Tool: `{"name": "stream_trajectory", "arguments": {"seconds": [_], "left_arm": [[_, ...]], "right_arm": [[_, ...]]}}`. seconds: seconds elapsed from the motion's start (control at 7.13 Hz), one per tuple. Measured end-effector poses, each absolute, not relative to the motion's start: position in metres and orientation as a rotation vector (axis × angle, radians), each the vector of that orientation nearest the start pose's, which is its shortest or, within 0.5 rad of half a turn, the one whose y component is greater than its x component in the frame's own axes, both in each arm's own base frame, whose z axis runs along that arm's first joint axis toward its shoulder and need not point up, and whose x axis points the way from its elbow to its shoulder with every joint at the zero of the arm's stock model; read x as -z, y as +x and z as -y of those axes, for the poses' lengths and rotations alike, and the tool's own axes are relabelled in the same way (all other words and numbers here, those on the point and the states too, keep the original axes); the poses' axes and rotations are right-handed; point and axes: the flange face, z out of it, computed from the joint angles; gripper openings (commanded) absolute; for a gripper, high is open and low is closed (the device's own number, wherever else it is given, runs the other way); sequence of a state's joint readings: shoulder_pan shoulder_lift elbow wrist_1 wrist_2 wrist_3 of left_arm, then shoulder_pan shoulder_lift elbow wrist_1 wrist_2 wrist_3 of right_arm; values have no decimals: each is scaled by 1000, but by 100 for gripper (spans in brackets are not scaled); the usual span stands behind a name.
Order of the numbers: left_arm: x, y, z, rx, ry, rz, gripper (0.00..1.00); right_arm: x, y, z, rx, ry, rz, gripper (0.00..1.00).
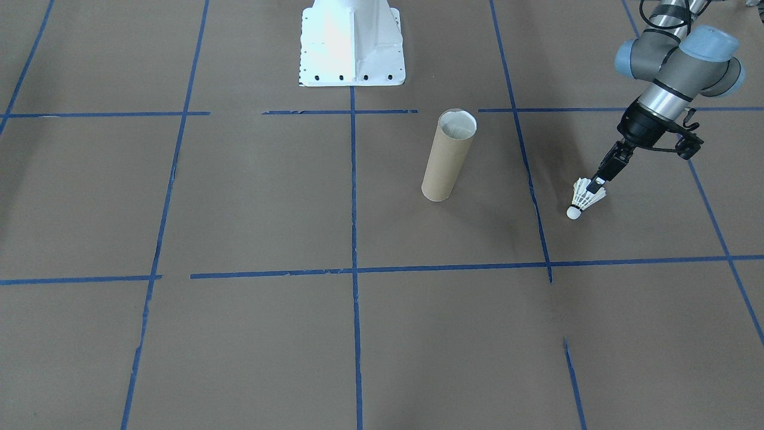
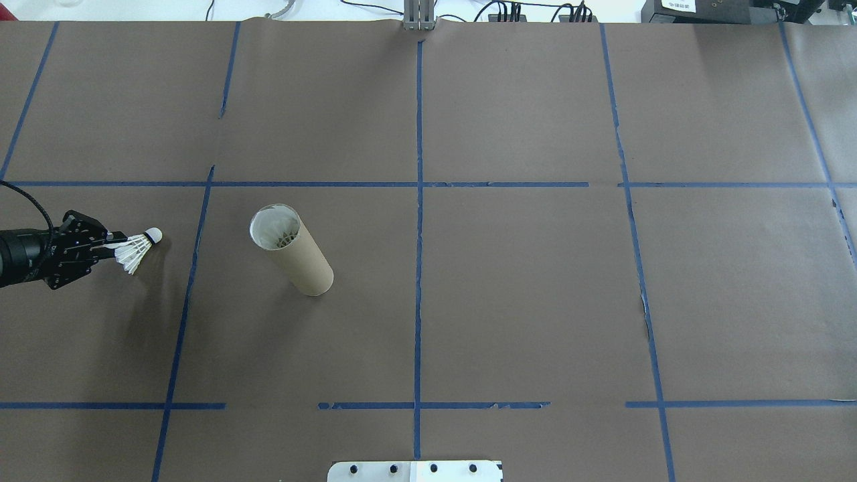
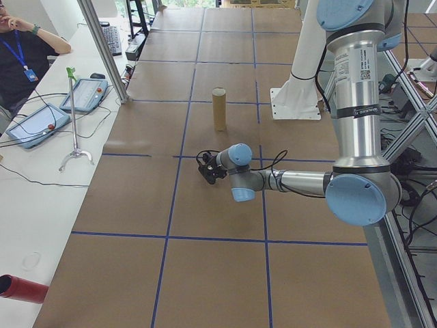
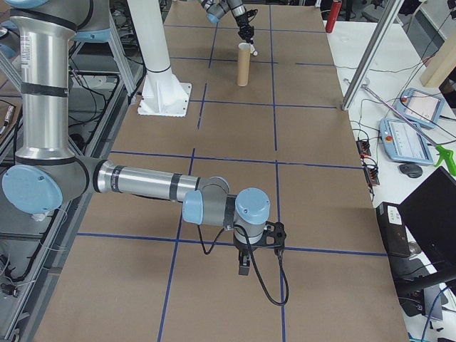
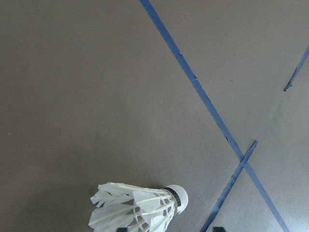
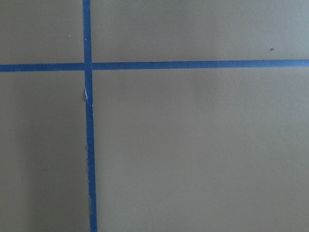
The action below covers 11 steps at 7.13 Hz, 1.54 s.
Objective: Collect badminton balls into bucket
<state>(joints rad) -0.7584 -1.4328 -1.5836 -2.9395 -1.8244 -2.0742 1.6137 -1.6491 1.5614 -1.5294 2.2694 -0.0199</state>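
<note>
- The bucket (image 2: 292, 250) is standing upright, mouth up, well apart from the left gripper (image 2: 110, 246), toward the table's middle; feathers are showing inside
- The left gripper is open at the shuttlecock's skirt, cork pointing away
- The right gripper (image 4: 244, 265) is hanging far off; whether it is released, I cannot tell

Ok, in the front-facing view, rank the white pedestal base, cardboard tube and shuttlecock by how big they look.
1. white pedestal base, though cut off by the frame's top edge
2. cardboard tube
3. shuttlecock, clearly smallest, its skirt at the open left gripper
</note>
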Motion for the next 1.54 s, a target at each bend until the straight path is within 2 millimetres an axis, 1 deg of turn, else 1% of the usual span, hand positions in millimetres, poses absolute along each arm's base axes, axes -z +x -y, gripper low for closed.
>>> {"name": "stream_trajectory", "arguments": {"seconds": [0.28, 0.56, 0.84, 1.12, 1.26, 1.54], "left_arm": [[-568, 255, 390, 926, -63, -1317, 0], [-563, 255, 387, 901, -75, -1327, 0], [-548, 254, 380, 793, -130, -1342, 0], [-534, 245, 381, 684, -135, -1319, 0], [-523, 241, 382, 643, -118, -1276, 0], [-486, 234, 384, 566, -72, -1159, 0]], "right_arm": [[-702, 89, 450, -38, -23, 699, 100], [-701, 89, 450, -38, -22, 699, 100], [-701, 89, 450, -38, -22, 699, 100], [-701, 89, 450, -38, -22, 700, 100], [-701, 89, 450, -38, -22, 699, 100], [-701, 89, 450, -38, -23, 699, 100]]}}
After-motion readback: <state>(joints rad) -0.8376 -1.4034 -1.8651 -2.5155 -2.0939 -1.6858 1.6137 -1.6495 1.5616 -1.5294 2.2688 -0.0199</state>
